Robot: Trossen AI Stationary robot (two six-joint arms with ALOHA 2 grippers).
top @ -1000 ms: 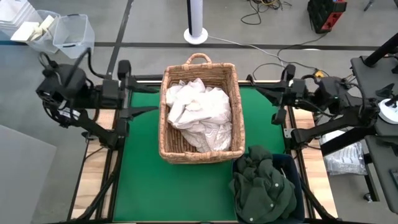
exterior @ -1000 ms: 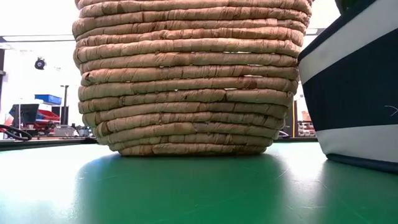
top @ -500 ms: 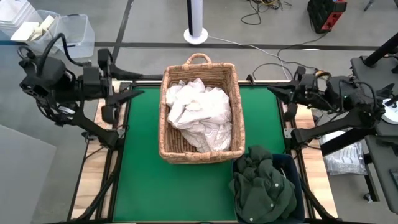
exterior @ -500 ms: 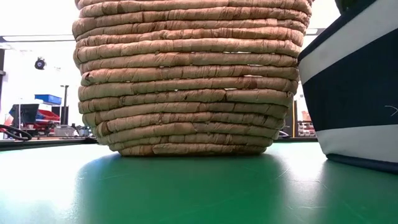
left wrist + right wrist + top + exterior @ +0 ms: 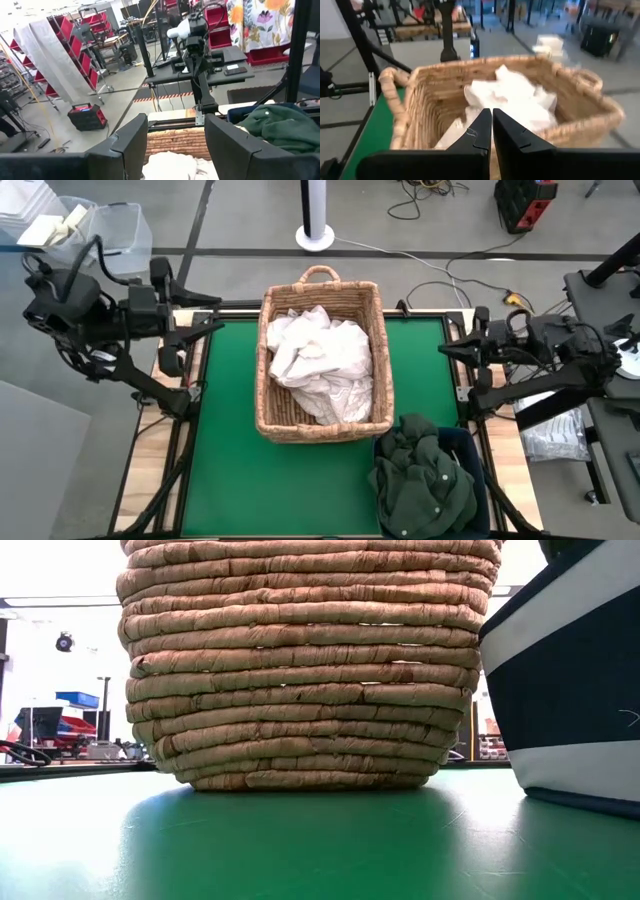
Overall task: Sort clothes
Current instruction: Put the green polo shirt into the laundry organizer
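Both arms have pulled back since a second ago: my left gripper [image 5: 190,330] open, right gripper [image 5: 447,352] closed, empty. White clothes [image 5: 318,360] fill the basket [image 5: 265,360], dark green clothes [image 5: 425,480] the bin [image 5: 468,442]. Sorting looks finished.

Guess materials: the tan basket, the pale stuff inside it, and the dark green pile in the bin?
Tan woven basket: looks like wicker or twisted natural fibre, matte; thick coiled rope-like rows show in the low view.
White crumpled clothes: soft thin fabric, probably cotton, judging by fine creases and limp folds.
Dark green buttoned clothes: heavier-looking matte cloth with small pale buttons; the exact fibre is unclear.
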